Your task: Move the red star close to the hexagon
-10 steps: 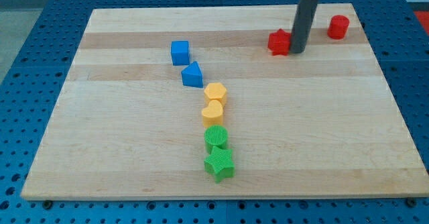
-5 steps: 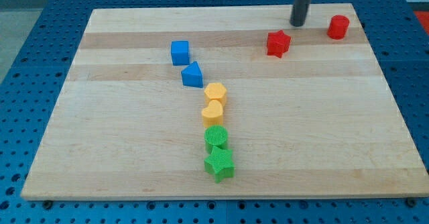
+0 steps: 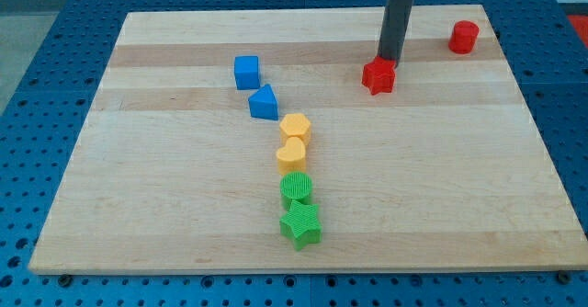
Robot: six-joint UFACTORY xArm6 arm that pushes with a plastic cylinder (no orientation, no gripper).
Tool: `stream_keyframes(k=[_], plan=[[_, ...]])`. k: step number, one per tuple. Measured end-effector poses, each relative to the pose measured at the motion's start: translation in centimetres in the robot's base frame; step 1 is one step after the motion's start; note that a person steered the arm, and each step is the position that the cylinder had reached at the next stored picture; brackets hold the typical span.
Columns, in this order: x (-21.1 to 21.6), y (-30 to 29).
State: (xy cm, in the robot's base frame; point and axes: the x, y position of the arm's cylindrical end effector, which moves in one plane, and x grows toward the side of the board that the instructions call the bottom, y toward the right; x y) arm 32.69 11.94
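The red star (image 3: pixel 378 75) lies on the wooden board (image 3: pixel 184 206) in the upper right part. My tip (image 3: pixel 390 61) stands right behind it, at its upper right edge, touching or nearly touching it. The yellow hexagon (image 3: pixel 296 126) sits near the board's middle, down and to the left of the star, well apart from it.
A yellow heart (image 3: pixel 291 153), a green cylinder (image 3: pixel 297 189) and a green star (image 3: pixel 300 224) line up below the hexagon. A blue cube (image 3: pixel 246 72) and a blue triangle (image 3: pixel 264 102) lie up and left of it. A red cylinder (image 3: pixel 464 37) sits at the top right corner.
My tip went from the star's right side up toward the top edge, then came back down behind the star. The star has slid a little toward the view's bottom.
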Motion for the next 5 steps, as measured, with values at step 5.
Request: stream_keyframes(k=[5], plan=[[0.6,0.3]])
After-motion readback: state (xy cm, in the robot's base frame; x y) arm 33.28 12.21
